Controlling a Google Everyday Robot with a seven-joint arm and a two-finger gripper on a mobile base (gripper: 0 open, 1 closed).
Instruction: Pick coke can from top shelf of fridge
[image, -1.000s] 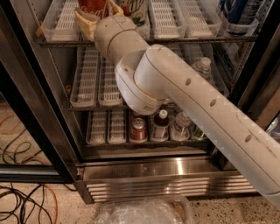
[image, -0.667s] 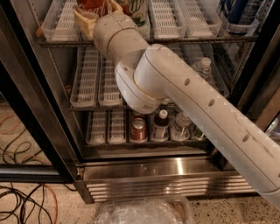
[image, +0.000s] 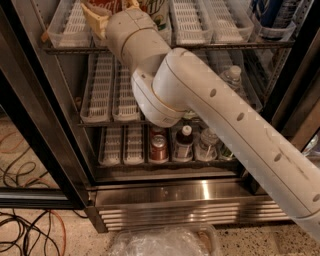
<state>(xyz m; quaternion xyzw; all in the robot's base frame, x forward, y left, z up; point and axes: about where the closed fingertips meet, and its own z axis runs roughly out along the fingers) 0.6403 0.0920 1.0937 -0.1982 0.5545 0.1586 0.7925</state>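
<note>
The coke can (image: 103, 5), red with white script, stands at the very top edge of the view on the top shelf (image: 200, 45) of the fridge (image: 175, 197). My gripper (image: 113, 7) reaches into the shelf at the end of the white arm. Its tan fingers (image: 95, 19) sit on either side of the can and are closed against it. Most of the can is cut off by the frame edge. A white-and-green can (image: 156, 14) stands just right of the gripper.
Pale slotted lane trays (image: 190, 20) fill the shelves. A brown can (image: 159, 148), a dark bottle (image: 184, 142) and clear bottles (image: 207, 145) stand on the bottom rack. The black door frame (image: 35, 140) is at the left. Cables (image: 25, 230) and a plastic bag (image: 165, 242) lie on the floor.
</note>
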